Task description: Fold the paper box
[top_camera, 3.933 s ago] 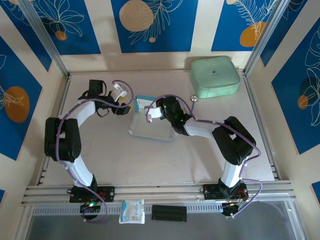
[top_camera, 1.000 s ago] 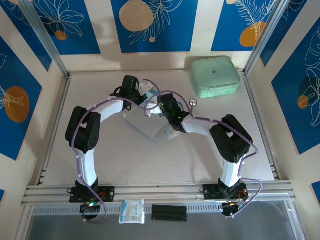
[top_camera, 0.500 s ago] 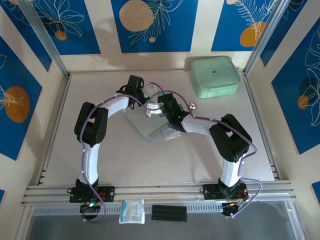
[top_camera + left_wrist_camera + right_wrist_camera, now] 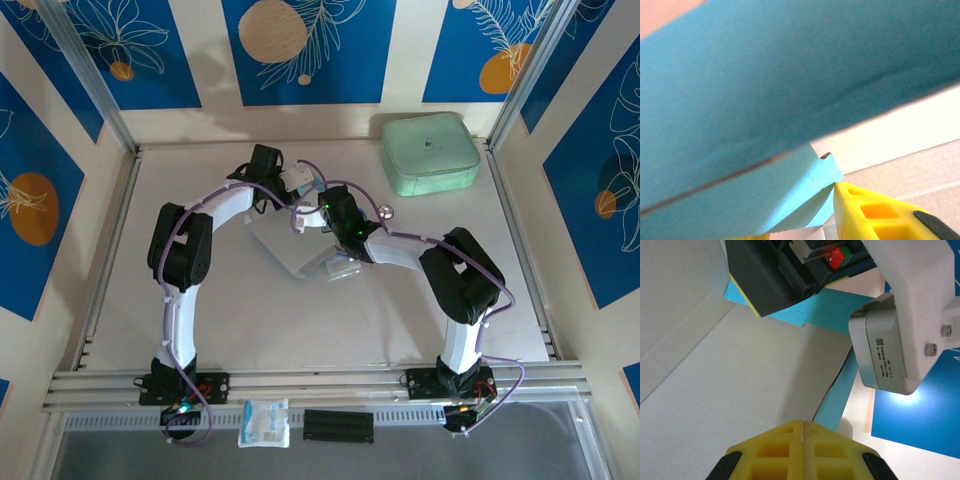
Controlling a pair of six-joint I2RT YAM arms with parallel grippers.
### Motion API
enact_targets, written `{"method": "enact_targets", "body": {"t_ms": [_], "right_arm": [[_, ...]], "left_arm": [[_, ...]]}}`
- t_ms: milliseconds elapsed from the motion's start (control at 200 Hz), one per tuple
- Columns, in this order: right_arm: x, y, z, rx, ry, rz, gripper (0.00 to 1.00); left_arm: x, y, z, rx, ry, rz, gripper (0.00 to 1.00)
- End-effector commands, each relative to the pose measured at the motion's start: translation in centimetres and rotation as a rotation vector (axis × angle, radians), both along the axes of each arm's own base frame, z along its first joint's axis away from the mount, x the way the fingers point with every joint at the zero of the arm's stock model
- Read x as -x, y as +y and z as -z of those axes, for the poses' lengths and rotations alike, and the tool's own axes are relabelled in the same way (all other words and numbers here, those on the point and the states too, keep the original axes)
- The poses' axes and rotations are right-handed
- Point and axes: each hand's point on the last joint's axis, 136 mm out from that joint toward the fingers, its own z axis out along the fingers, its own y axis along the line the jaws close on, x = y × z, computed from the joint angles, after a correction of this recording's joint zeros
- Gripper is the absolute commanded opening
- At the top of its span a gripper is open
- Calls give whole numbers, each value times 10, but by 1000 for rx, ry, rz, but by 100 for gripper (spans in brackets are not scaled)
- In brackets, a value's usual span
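Note:
The paper box [image 4: 285, 245] lies in the middle of the table, its grey-white side up and tilted. My left gripper [image 4: 298, 192] is at its far edge. In the left wrist view the box's light blue card [image 4: 765, 75] looms close, and a blue flap sits between the yellow fingers [image 4: 875, 215] of the left gripper [image 4: 797, 212], which stand apart. My right gripper [image 4: 802, 422] is shut, its tips against the grey-white panel [image 4: 740, 380] with nothing between them. It sits just right of the left one [image 4: 313, 215], whose black body [image 4: 775, 275] shows ahead.
A mint-green rounded case [image 4: 430, 152] stands at the back right, with a small round metal piece [image 4: 386, 210] in front of it. A white-and-blue packet [image 4: 265, 422] and a black block [image 4: 338, 425] lie on the near rail. Metal frame posts border the table.
The left arm swung in from the left to the box's far edge, and the box turned. The left fingers closed partway; the right gripper stayed shut on the panel.

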Motion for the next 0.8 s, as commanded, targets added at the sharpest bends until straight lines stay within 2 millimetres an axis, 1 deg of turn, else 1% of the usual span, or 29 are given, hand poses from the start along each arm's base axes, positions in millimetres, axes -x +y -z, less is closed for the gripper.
{"method": "enact_targets", "body": {"t_ms": [0,50,90,150,220,275,360,455,535,630,725,735,775,795], "right_arm": [[28,-10,64,109,202,-40,2],[29,-9,63,109,202,-41,3],[29,-9,64,109,204,-41,2],[29,-9,64,110,204,-42,3],[29,-9,64,111,204,-42,3],[28,-9,63,109,203,-39,3],[30,-9,64,110,208,-40,3],[30,-8,64,109,209,-42,3],[29,-7,64,108,208,-42,3],[29,-6,63,108,206,-45,3],[29,-6,62,106,205,-44,3],[30,-7,63,107,206,-43,3],[31,-7,64,108,209,-45,3],[31,-7,64,107,209,-45,3]], "left_arm": [[31,-30,15,75,128,123,36],[29,-31,13,83,127,121,32],[29,-31,13,84,128,116,27],[26,-31,12,90,124,104,23],[25,-33,9,107,125,101,5],[23,-34,8,126,129,84,0],[16,-33,9,137,127,29,0],[2,-28,9,77,79,-95,0],[-7,-19,16,1,44,-179,0],[-12,-15,23,-67,-5,-221,0],[-13,-14,28,-97,-14,-218,0],[-13,-15,28,-97,-15,-216,2],[-13,-15,28,-94,-15,-209,17],[-12,-16,28,-90,-13,-202,20]]}}
